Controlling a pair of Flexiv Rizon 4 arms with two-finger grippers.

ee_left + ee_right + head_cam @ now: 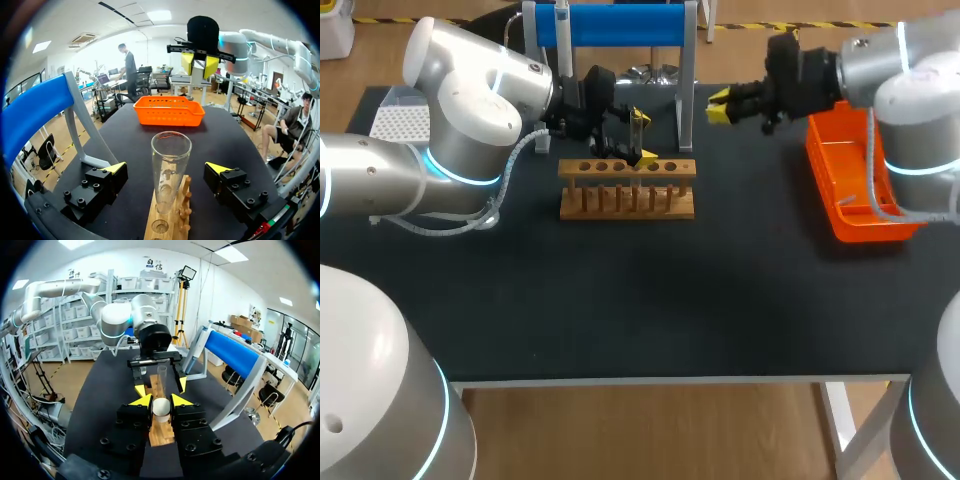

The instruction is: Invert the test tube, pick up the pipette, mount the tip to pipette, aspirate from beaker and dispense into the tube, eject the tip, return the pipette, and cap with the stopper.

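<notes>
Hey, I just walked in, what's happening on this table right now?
Two robot arms are working on a test tube that stands mouth-up in the wooden rack. The left pincer is open around the tube, a finger on either side, not touching it. The right pincer is shut on a white stopper, held above the table and facing the rack. The tube is not yet capped.

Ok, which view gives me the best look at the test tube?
The left wrist view: the test tube stands upright, mouth up, in the wooden rack, between the left gripper's open fingers. The right wrist view shows only its mouth and upper body beyond the stopper; in the head view it is small and faint between the gripper's fingers.
</notes>
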